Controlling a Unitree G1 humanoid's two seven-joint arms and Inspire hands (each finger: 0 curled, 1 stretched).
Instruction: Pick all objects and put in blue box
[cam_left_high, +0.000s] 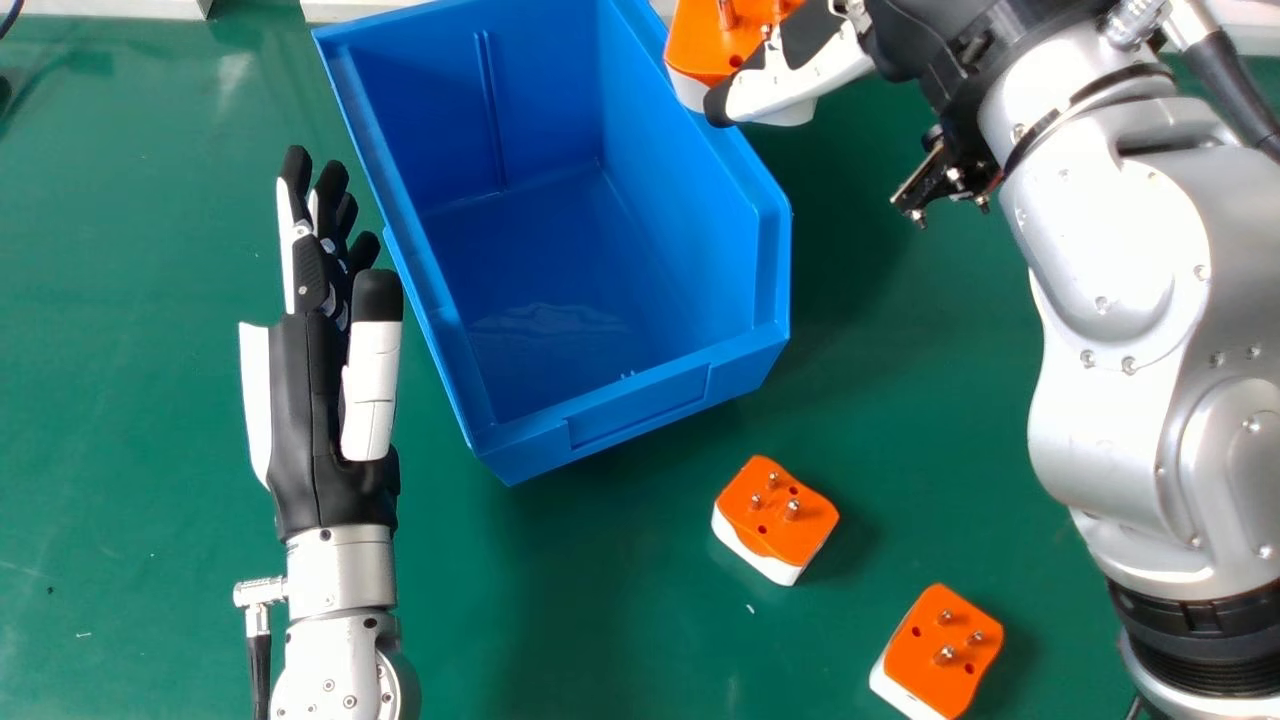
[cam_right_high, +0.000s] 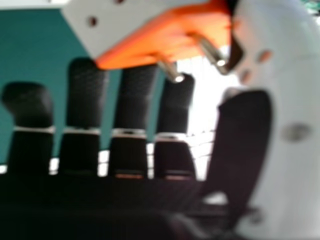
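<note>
The blue box (cam_left_high: 630, 400) stands at the upper middle of the head view, its inside bare. Over its far right rim, my right hand (cam_left_high: 800, 85) pinches an orange and white plug adapter (cam_left_high: 715, 40). In the right hand view the gripped adapter (cam_right_high: 170, 37) has its metal pins showing, between the dark fingers and the thumb of my right hand (cam_right_high: 240, 145). Two similar adapters lie pins up on the table: one (cam_left_high: 778, 510) just off the box's near right corner, the other (cam_left_high: 945, 645) nearer and farther right. Left of the box, my left hand (cam_left_high: 320, 400) is open and holds nothing.
The green table (cam_left_high: 130, 420) extends around the box. My silver right forearm (cam_left_high: 1130, 330) spans the right side, beside the two loose adapters. The box's left wall stands close to my left thumb. Pale edging (cam_left_high: 110, 8) runs along the table's far side.
</note>
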